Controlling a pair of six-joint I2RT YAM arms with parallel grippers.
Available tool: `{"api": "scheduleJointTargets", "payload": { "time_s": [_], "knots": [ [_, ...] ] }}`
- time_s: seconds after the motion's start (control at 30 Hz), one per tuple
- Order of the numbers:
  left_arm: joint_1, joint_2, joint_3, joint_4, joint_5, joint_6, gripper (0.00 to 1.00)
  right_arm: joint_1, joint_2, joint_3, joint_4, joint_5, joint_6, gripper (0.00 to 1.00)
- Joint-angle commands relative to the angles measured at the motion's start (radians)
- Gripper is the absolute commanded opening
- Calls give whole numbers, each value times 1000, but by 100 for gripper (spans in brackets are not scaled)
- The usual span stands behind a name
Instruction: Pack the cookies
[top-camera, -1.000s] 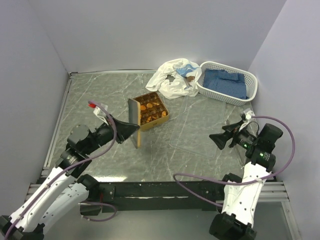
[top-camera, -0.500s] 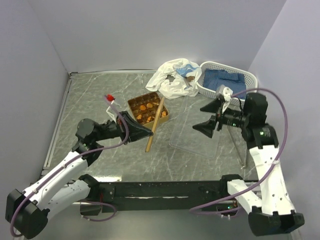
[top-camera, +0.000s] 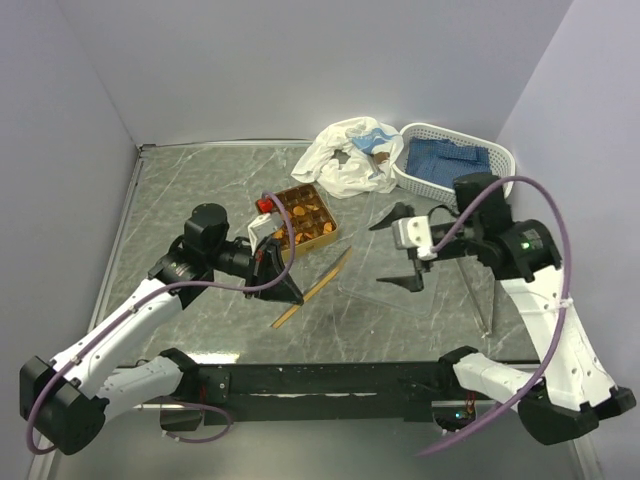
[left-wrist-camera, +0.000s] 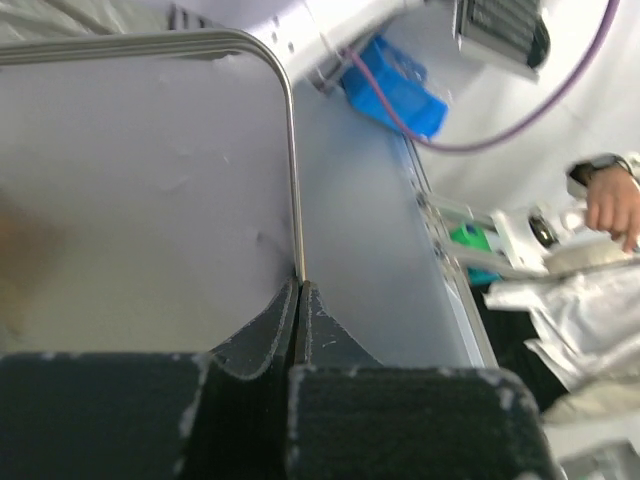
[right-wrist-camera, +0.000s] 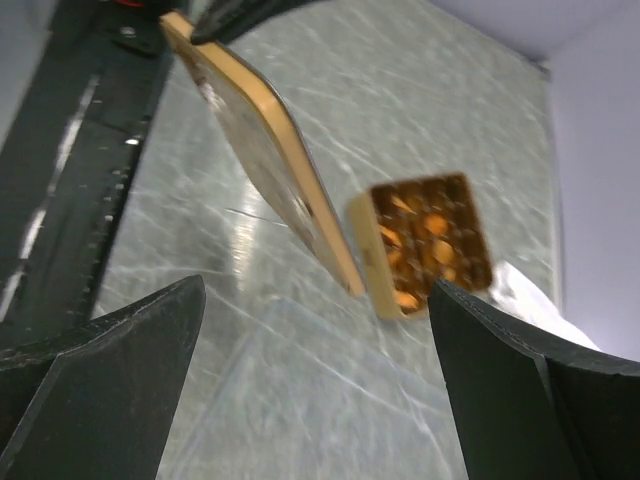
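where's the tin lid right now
In the top view, the lid hangs tilted in the left gripper, just on the near side of the open tin.

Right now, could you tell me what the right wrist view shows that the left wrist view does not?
Only the right wrist view: the open tin with the cookies in it, the marble table, and the open right gripper. Only the left wrist view: the pale inner face of the lid, and a person's hand at the picture's right edge. Both: the lid, pinched at its edge by the shut left gripper.
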Motion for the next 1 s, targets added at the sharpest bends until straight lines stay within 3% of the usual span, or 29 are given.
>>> {"api": "scheduleJointTargets", "payload": {
  "time_s": [0.0, 0.57, 0.83, 0.87, 0.9, 0.97],
  "knots": [
    [1, 8, 49, -116, 146, 144, 1, 135, -6, -71, 101, 34, 93, 100],
    [1, 2, 67, -171, 250, 214, 1, 312, 150, -114, 141, 8, 188, 89],
    [1, 44, 152, -374, 298, 415, 1, 355, 192, -117, 98, -18, 159, 63],
    [1, 66, 167, -415, 324, 477, 1, 355, 193, -118, 96, -19, 158, 60],
    [3, 81, 189, -549, 338, 604, 1, 358, 193, -118, 96, -21, 155, 49],
    [3, 139, 264, -721, 381, 764, 1, 361, 198, -117, 90, -26, 141, 44]
  ]
}}
